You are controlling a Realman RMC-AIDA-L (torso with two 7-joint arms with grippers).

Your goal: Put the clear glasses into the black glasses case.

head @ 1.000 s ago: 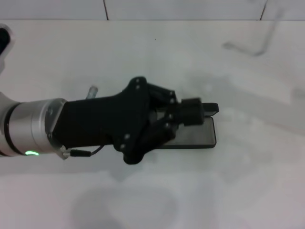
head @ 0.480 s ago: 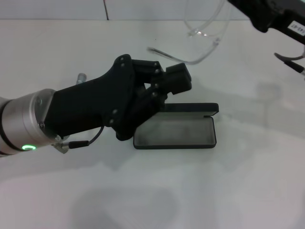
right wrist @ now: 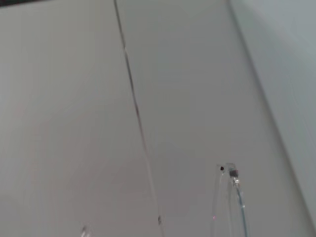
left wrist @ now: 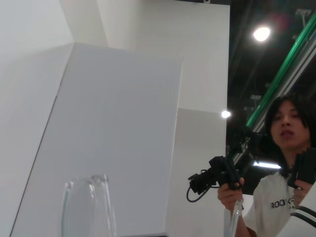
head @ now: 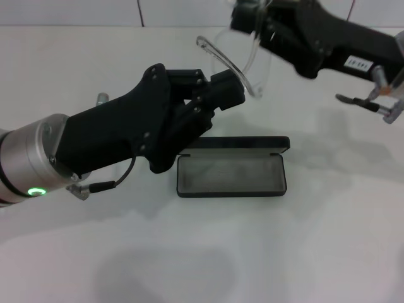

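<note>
Two claws meet above the open black glasses case (head: 230, 175), which lies on the white surface (head: 315, 252). The right claw (head: 252, 25) holds the clear glasses (head: 243, 63) in the air. Just beside them is the left claw (head: 227, 91); it is nearly shut.

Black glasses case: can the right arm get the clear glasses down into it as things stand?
Probably yes. The black glasses case lies open with nothing inside, and the right gripper holds the clear glasses beyond it. The left gripper overhangs only its far-left corner.
</note>
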